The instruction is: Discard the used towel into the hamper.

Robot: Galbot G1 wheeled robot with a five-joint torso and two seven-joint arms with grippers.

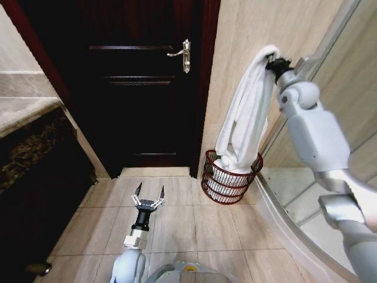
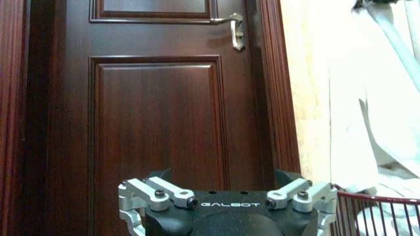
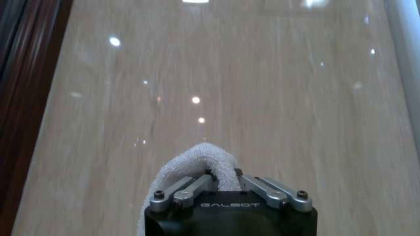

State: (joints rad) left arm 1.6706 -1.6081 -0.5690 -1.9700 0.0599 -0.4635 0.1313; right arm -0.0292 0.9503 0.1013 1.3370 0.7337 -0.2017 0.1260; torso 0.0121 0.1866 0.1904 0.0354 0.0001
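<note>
A long white towel hangs down the beige wall, its top pinched by my right gripper, which is raised high and shut on it. The towel's lower end rests bunched inside the hamper, a dark red wire basket standing on the floor against the wall. In the right wrist view the towel folds over between the shut fingers. My left gripper hovers low over the floor tiles left of the hamper, open and holding nothing. The left wrist view shows the hamper's rim and the towel.
A dark wooden door with a metal handle stands straight ahead. A dark stone counter runs along the left. A curved glass shower enclosure borders the right. Tiled floor lies open between them.
</note>
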